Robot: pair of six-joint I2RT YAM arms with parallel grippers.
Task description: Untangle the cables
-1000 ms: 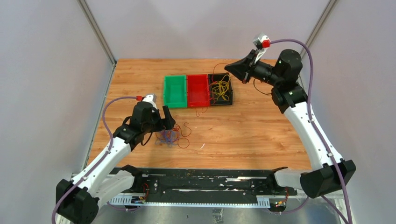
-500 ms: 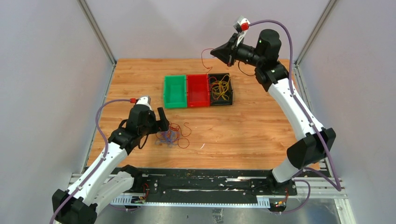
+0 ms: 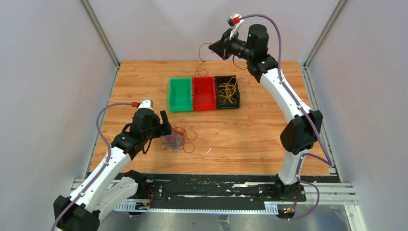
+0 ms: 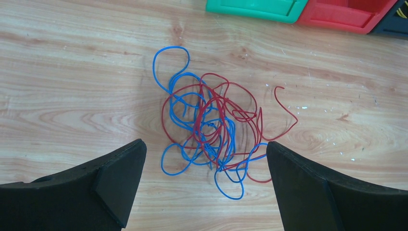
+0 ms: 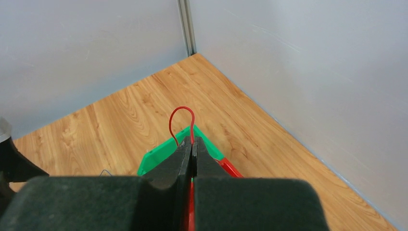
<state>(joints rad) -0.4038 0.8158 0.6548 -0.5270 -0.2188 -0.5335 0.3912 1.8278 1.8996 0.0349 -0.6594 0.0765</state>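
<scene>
A: L pincer status?
B: Spread wide, over 1 red/blue cable tangle lying on wood surface.
A: Bins?
B: 3 in a row: green bin, red bin, black bin w/ yellow cables inside.
A: R pincer?
B: Pressed together on 1 red cable, raised at the far side. Cable dangles near red bin's far edge.

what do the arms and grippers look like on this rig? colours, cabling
Both the left arm and right arm have white link shells and black joints. A purple hose with a red end fitting loops to each wrist. The fingers are matte black wedges.
</scene>
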